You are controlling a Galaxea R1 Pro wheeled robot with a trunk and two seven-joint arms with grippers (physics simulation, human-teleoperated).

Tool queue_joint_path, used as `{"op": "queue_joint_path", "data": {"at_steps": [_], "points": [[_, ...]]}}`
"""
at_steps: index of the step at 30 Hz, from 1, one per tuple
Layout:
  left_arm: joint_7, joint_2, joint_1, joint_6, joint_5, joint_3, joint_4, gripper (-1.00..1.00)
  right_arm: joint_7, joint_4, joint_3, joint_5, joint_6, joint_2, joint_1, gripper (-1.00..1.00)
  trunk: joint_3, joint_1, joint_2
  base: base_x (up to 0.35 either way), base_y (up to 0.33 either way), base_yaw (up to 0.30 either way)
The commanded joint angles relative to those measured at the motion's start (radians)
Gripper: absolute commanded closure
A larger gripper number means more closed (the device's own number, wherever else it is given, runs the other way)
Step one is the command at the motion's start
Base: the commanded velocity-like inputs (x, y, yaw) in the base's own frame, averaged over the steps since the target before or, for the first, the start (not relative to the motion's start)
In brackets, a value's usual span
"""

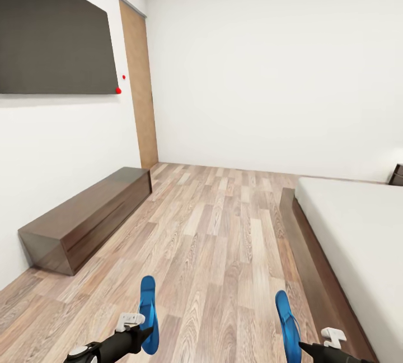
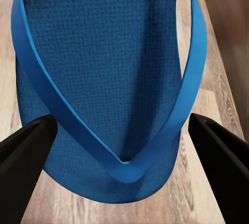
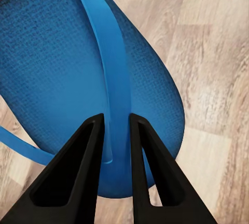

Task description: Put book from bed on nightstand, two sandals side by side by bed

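Two bright blue sandals show at the bottom of the head view. The left sandal (image 1: 148, 311) (image 2: 104, 68) is held up in my left gripper (image 1: 136, 326) (image 2: 122, 141), its fingers (image 2: 28, 149) gripping it on either side of the thong strap's V. My right gripper (image 1: 322, 346) (image 3: 118, 130) is shut on the strap of the right sandal (image 1: 287, 324) (image 3: 67, 68). To the right runs the bed (image 1: 358, 228), an off-white mattress on a dark frame. A corner of the nightstand (image 1: 397, 175) peeks in beyond it. The book is out of view.
A long low dark-wood bench (image 1: 84, 220) stands against the left wall under a dark wall screen (image 1: 56, 38). A tan door (image 1: 140, 88) is in the far left corner. Wood-plank floor (image 1: 224, 228) stretches between bench and bed.
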Motion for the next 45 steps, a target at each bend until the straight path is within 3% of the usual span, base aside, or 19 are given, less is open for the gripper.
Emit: {"op": "queue_joint_path", "data": {"at_steps": [1,45], "points": [[-0.005,0.0,0.0,0.006,0.006,0.003,0.0,1.0,0.004,0.001,-0.003,0.0,0.0,0.0,-0.001,1.0,0.002,-0.004,0.007,0.0,0.0,0.0],[-0.005,0.0,0.0,0.006,0.005,0.002,0.0,1.0,0.004,0.001,-0.003,-0.004,-0.001,0.0,-0.001,1.0,0.14,-0.173,0.315,0.0,0.0,0.0]]}}
